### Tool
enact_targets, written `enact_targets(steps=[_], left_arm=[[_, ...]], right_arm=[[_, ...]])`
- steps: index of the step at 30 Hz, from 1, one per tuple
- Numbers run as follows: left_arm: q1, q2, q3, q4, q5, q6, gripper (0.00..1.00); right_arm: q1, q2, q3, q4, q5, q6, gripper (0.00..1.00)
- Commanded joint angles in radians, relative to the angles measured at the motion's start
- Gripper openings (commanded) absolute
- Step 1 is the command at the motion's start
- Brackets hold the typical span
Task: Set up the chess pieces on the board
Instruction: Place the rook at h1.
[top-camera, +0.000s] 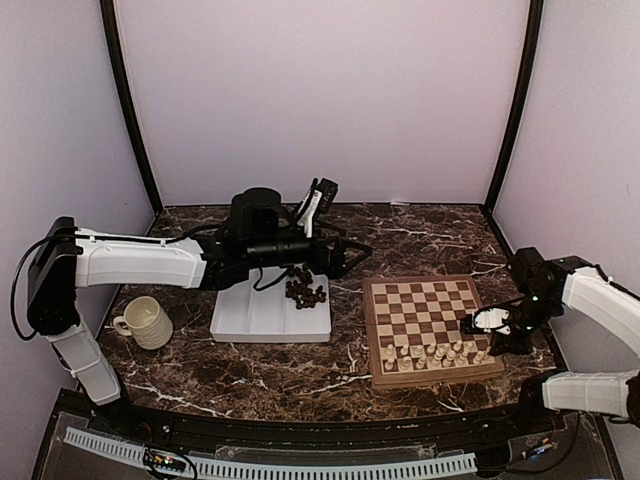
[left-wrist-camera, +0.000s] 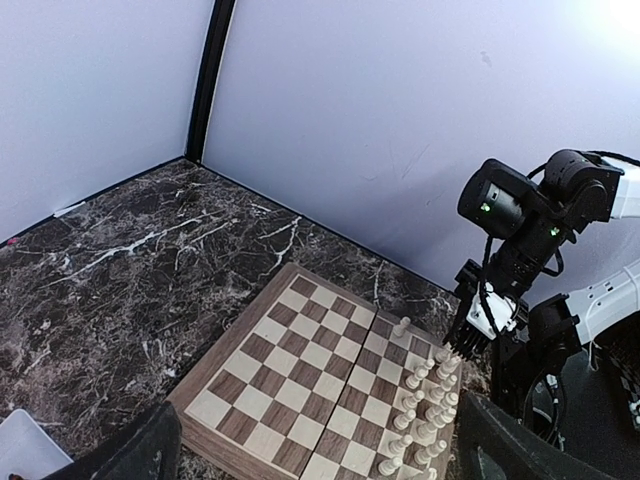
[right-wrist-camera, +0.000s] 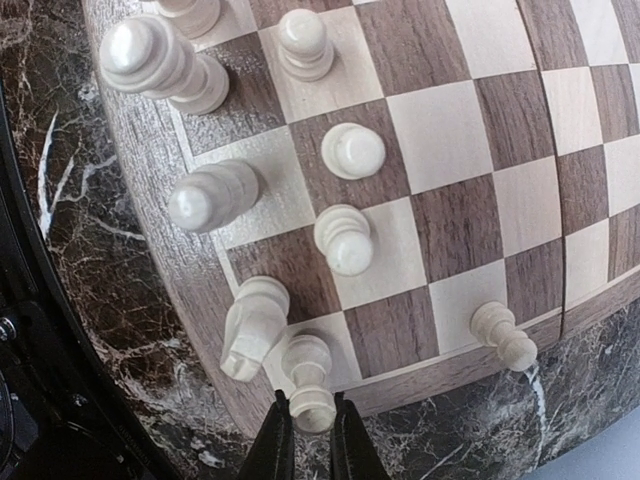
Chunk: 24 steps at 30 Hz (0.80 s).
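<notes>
A white piece (right-wrist-camera: 312, 385) on a corner square of the board (top-camera: 425, 305) is pinched near its top by the right gripper (right-wrist-camera: 310, 445). Its near rows are filled by other white pieces (top-camera: 430, 352). In the tray (top-camera: 250, 318) dark pieces (top-camera: 305, 291) are heaped, and the left gripper (top-camera: 345, 255) is held spread above them
</notes>
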Motion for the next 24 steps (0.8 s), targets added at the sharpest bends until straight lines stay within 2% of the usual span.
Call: enact_targets(steps=[1,10,12,14,16,20,24], left_arm=[[0.003,-0.050,-0.019,0.002,0.000,0.005,0.99],[0.004,-0.043,-0.019,0.012,0.010,0.000,0.99],[0.004,-0.039,-0.019,0.017,0.015,-0.005,0.99],[0.004,-0.037,-0.019,0.019,0.019,-0.009,0.99],[0.005,-0.038,-0.019,0.018,0.019,-0.009,0.99],[0.004,-0.040,-0.018,0.015,0.021,-0.008,0.99],[0.004,-0.042,-0.018,0.014,0.021,-0.008,0.99]], right_arm=[[0.023,0.001,-0.016,-0.005,0.018,0.000,0.08],[0.030,-0.004,-0.012,-0.013,0.055,-0.004,0.09],[0.030,-0.007,-0.012,-0.015,0.052,-0.004,0.16],[0.030,-0.013,-0.004,-0.023,0.041,-0.007,0.28],[0.030,-0.021,0.012,-0.046,0.025,-0.019,0.33],[0.030,-0.018,0.087,-0.117,-0.002,-0.038,0.36],[0.008,0.034,0.214,-0.166,-0.030,-0.046,0.34]])
